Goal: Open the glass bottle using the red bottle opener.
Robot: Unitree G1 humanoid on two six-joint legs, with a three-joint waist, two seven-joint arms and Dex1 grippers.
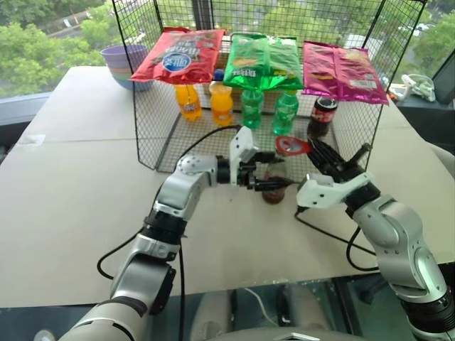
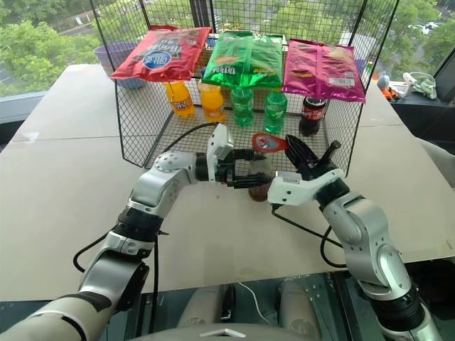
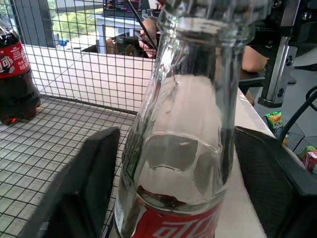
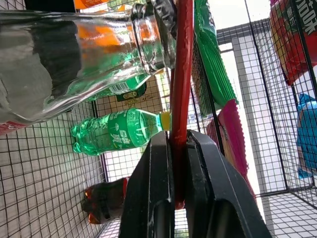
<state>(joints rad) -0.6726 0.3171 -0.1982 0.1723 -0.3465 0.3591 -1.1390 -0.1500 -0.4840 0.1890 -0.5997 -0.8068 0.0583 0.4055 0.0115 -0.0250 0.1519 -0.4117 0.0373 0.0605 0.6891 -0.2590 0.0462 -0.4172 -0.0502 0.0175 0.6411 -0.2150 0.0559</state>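
I am standing at a pale table point(image 1: 71, 185) with a black wire rack point(image 1: 146, 128) at its far side. The glass bottle point(image 3: 183, 148) stands upright on the table just in front of the rack, clear through the neck, with a red label and a little dark cola low down. My left gripper point(image 1: 266, 172) reaches in level from my left, one black finger on each side of the bottle; in my left wrist view both fingers point(image 3: 89, 183) stand slightly clear of the glass, so the jaws are parted and do not clamp it. My right gripper point(image 4: 179, 148) is closed tight on the handle of the red bottle opener point(image 1: 292, 146), whose round head sits right at the bottle's capped mouth. On the rack behind stand orange soda bottles point(image 1: 189, 101), green plastic bottles point(image 1: 252, 108) and a dark cola bottle point(image 1: 324, 115), with three snack bags point(image 1: 264, 60) lying across its top.
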